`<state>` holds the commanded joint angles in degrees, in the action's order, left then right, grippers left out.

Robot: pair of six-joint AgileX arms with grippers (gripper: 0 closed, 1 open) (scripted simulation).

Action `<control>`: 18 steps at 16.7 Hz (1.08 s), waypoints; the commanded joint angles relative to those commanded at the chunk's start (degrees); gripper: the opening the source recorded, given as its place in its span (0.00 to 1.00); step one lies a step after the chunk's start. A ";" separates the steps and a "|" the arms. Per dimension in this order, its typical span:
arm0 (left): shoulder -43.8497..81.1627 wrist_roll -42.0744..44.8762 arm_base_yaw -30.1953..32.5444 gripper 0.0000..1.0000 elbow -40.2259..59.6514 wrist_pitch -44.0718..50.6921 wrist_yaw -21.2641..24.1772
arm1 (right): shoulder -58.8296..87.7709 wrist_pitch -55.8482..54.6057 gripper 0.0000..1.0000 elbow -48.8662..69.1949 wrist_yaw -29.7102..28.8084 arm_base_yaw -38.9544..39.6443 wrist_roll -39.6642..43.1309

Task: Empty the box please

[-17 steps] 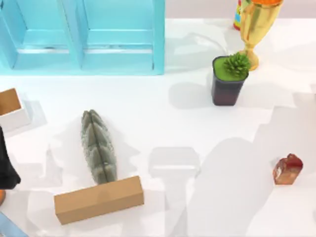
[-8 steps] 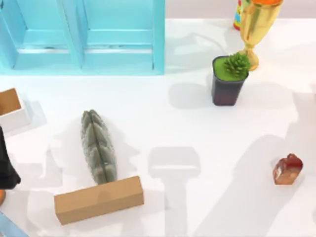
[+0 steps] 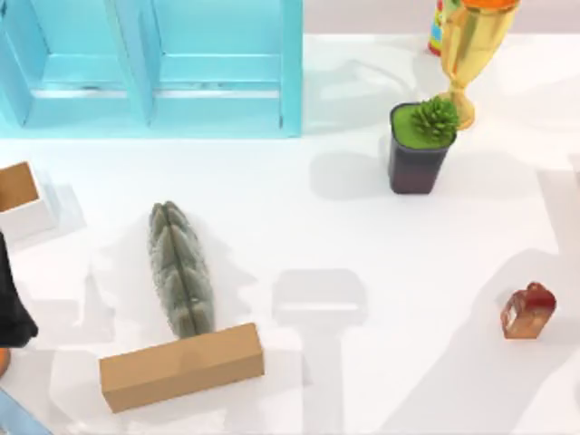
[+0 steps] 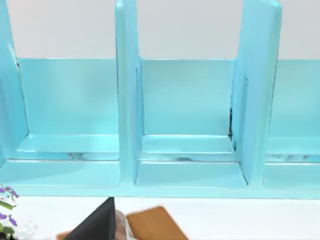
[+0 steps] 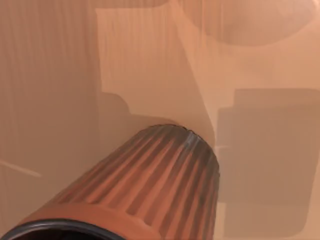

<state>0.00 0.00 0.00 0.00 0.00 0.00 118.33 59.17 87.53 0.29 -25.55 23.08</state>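
A small white open box [image 3: 20, 201] with a brown inside stands at the table's left edge, partly cut off by the top view; the part of its inside that shows holds nothing. In the left wrist view its brown inside [image 4: 156, 226] lies just beyond a dark finger [image 4: 96, 226] of my left gripper. My left arm [image 3: 11, 306] is a dark shape at the left edge, just in front of the box. A grey-green ribbed object [image 3: 181, 269] lies lengthwise on the table, its near end touching a closed brown cardboard box [image 3: 181, 365].
A light blue shelf unit [image 3: 154, 63] spans the back left. A potted green plant [image 3: 419, 145], a gold trophy [image 3: 471, 50] and a small reddish-brown object [image 3: 528, 311] stand on the right. A ribbed cylinder [image 5: 145, 185] lies close in the right wrist view.
The large shadow on the right half of the table has slid toward the lower right corner. None of the objects has moved, and the left arm is still.
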 joint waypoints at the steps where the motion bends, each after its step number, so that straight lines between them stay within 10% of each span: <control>1: 0.00 0.00 0.00 1.00 0.00 0.00 0.00 | 0.00 0.00 1.00 0.00 0.00 0.00 0.00; 14: 0.00 0.00 0.00 1.00 0.00 0.00 0.00 | 0.00 0.00 0.02 0.00 0.00 0.00 0.00; 18: 0.00 0.00 0.00 1.00 0.00 0.00 0.00 | 0.00 0.00 0.00 0.00 0.00 0.00 0.00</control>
<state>0.00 0.00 0.00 0.00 0.00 0.00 118.33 59.17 87.53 0.29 -25.55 23.08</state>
